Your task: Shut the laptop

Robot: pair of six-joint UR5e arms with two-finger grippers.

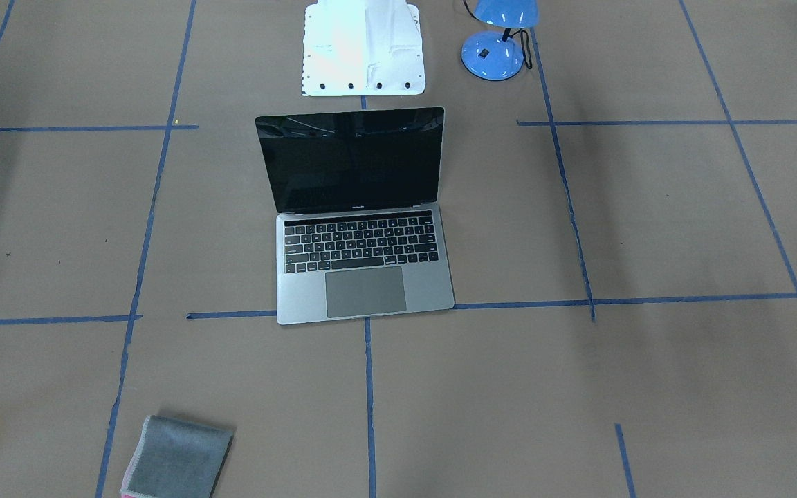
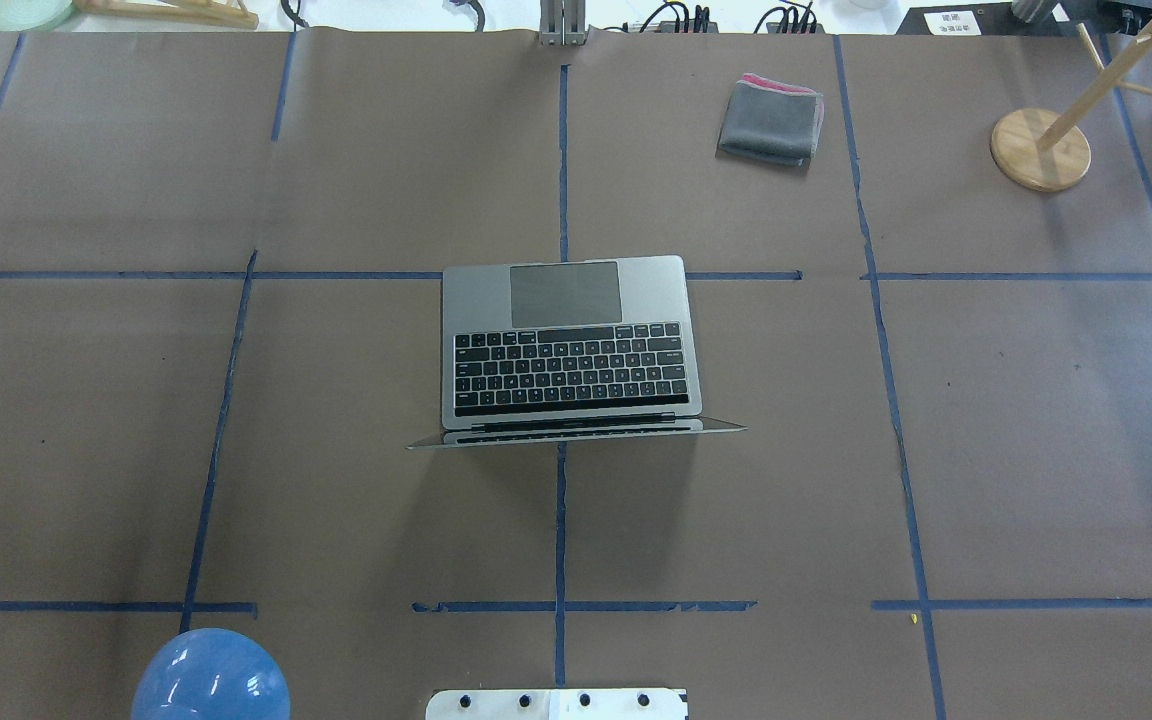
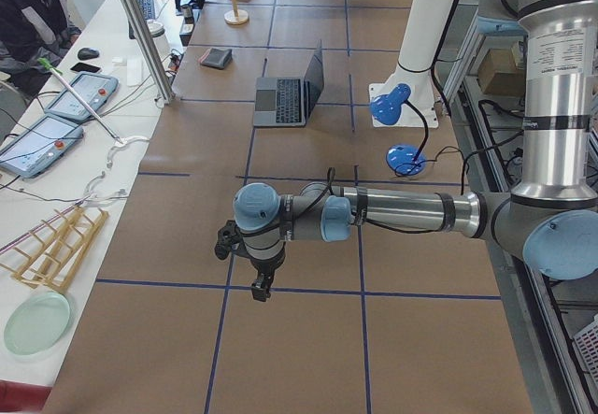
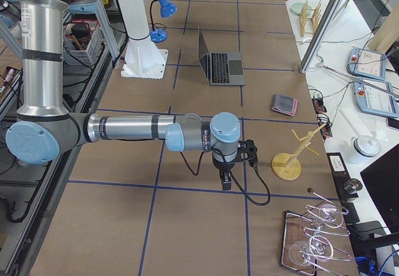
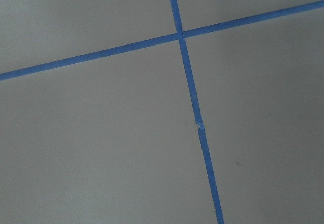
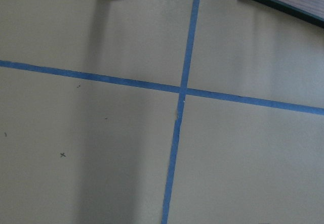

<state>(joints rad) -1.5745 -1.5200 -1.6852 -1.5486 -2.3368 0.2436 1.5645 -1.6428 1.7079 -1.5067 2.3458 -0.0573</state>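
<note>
The space-grey laptop [image 1: 364,257] stands open in the middle of the table, its black screen upright and its keyboard facing away from the robot. It also shows in the overhead view [image 2: 571,350] and in both side views [image 3: 288,96] [image 4: 221,64]. My left gripper [image 3: 259,292] hangs over the bare table far from the laptop, toward the table's left end. My right gripper [image 4: 225,182] hangs over the table toward its right end. Both show only in the side views, so I cannot tell whether they are open or shut. The left wrist view shows only brown paper and blue tape; the right one also shows the edge of the wooden stand's base and of a dark tray.
A blue desk lamp [image 1: 499,41] stands beside the white robot base [image 1: 364,48]. A folded grey cloth [image 2: 771,120] lies at the far side. A wooden stand [image 2: 1041,150] is at the far right. A person sits by the side bench [image 3: 28,12].
</note>
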